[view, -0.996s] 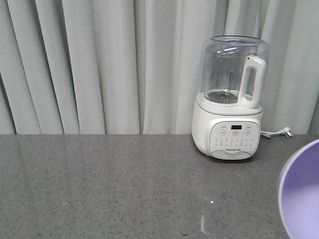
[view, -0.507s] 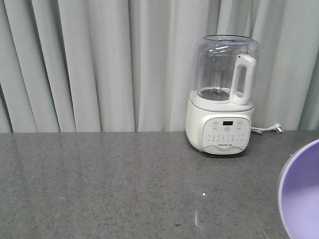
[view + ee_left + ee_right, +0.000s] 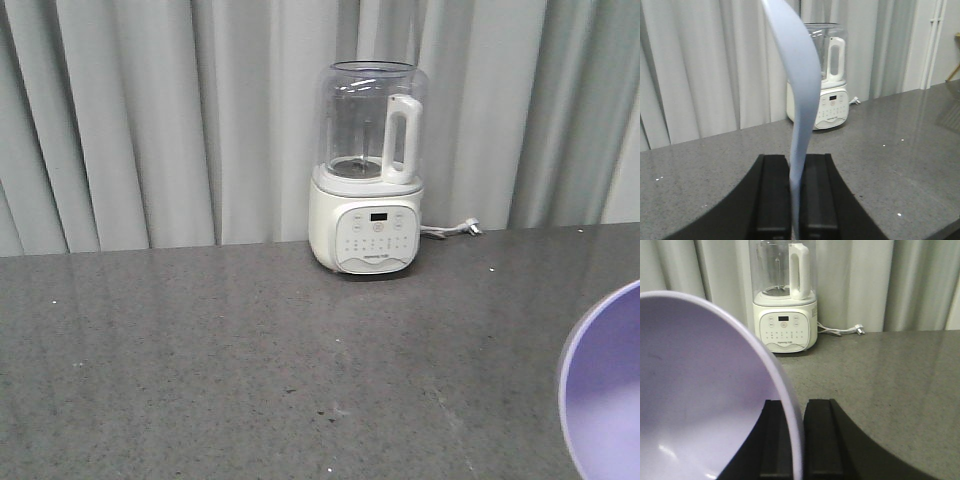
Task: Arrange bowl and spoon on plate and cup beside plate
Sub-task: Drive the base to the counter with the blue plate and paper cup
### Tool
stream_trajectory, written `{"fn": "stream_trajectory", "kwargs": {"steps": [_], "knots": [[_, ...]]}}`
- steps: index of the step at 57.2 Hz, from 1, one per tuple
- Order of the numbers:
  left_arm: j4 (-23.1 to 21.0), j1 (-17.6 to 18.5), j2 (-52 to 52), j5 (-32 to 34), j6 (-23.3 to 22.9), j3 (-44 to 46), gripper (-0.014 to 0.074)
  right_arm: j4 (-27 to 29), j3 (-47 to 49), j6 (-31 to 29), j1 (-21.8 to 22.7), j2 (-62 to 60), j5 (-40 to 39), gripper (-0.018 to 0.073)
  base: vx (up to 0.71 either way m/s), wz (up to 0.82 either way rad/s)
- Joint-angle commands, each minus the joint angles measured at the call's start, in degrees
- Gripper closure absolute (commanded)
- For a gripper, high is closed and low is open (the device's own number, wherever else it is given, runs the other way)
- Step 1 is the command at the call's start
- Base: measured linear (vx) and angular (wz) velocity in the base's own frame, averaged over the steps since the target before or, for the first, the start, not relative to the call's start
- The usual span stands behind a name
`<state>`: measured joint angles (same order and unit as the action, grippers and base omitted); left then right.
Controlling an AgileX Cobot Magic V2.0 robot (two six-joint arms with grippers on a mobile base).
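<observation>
The left hand [image 3: 794,161] is clamped narrowly on the plate [image 3: 802,75], its two dark fingers [image 3: 772,195] pressed against either face of the rim. The plate stands on edge and shows almost edge-on in the left wrist view, as a thin pale-blue band. The band rises straight up from the hand, widens, bends left near the top and runs out of the frame. It is held in the air above the near part of the desk [image 3: 200,350].

The right hand [image 3: 797,407] pinches the rim of the bowl [image 3: 700,390] in the same way, with one finger inside the rim and one outside. The bowl is tipped onto its side with its lavender hollow opening toward the left. In the front view only a part of it [image 3: 605,390] shows, at the near right corner, and whether it touches the desk cannot be told.

Far back on the grey speckled desk stands a white blender [image 3: 368,170] with a clear jug, its handle on the right. Its cord and plug [image 3: 455,229] lie just to its right. A pale pleated curtain [image 3: 150,120] hangs behind.
</observation>
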<state>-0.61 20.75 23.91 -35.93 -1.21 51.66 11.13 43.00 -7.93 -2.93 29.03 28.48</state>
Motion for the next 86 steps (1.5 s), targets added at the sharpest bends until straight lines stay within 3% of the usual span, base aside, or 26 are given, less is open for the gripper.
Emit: {"fn": "stream_trajectory", "kwargs": {"steps": [1, 86], "knots": [[-0.4, 0.1, 0.6, 4.6, -0.6, 1.3, 0.0596, 0.1, 1.7, -0.4, 0.0, 0.2, -4.9, 0.0568, -0.22, -0.30], [-0.4, 0.1, 0.6, 4.7, -0.6, 1.3, 0.0596, 0.1, 1.7, -0.4, 0.0, 0.2, -4.8, 0.0568, -0.14, -0.49]]}}
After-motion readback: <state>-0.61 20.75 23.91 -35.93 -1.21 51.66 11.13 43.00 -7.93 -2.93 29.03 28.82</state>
